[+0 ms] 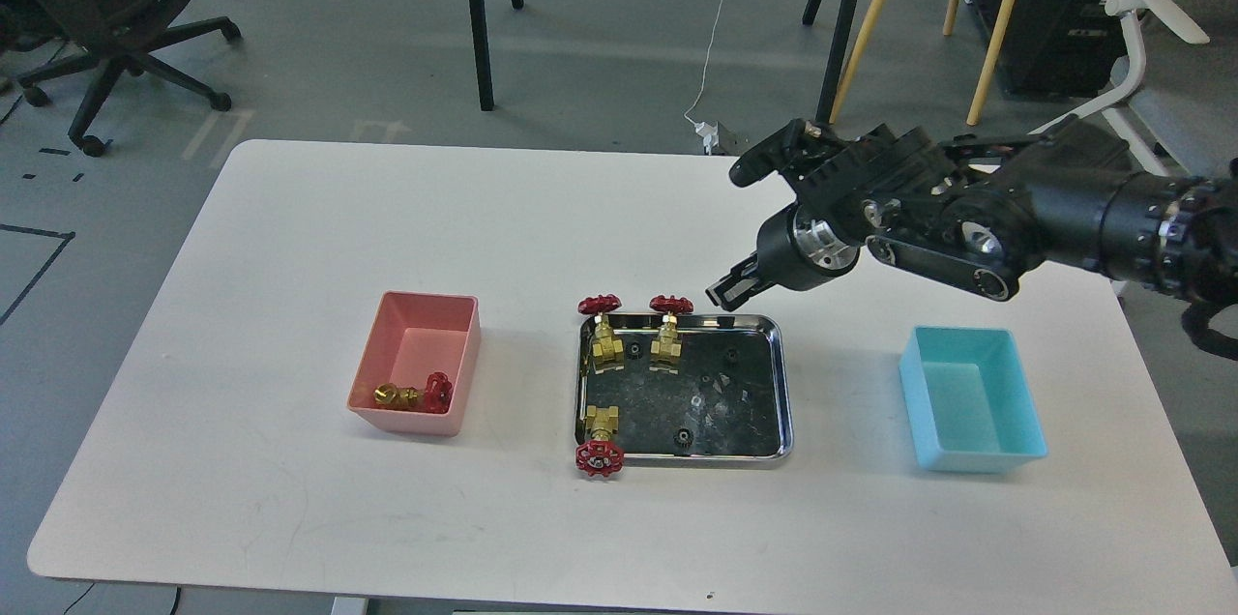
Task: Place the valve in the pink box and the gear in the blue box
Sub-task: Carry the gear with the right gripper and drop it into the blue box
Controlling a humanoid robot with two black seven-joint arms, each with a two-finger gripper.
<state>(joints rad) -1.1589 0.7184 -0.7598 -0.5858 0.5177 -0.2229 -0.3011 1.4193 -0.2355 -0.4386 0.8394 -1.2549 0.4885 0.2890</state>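
Valves and gears, head view. One valve (416,394) is seen lying on its side in the pink box (387,359), at the near end. Three more valves remain at the steel tray (781,383): two at the far rim (602,333) (667,330), lying with red wheels propped on it, and one at the near left corner (600,441), its wheel hanging over the rim. Small black gears (684,438) are scattered on the tray floor, hard to pick out against the dark reflections. The blue box (1025,402) is seen with nothing in it, well to the right on the tabletop (290,238).

Risks, as judged:
- Gears are tiny and flat on a shiny floor; a pinch could slide off or flick one away.
- The far-right valve lies close to the nearest gears; a descent there could knock it aside.
- The tray is loose on the tabletop and could be shoved by a contact with its rim.
- Boxes could be confused; the gear belongs in the blue one.

Arm pose: the right arm enters from the right edge, reaching leftward, wrist bent down. The right hand (727,287) hangs above the tray's far right corner, touching nothing. It is seen large and dark, its fingers nearly closed. Nothing is seen in it. The left arm is not in view.
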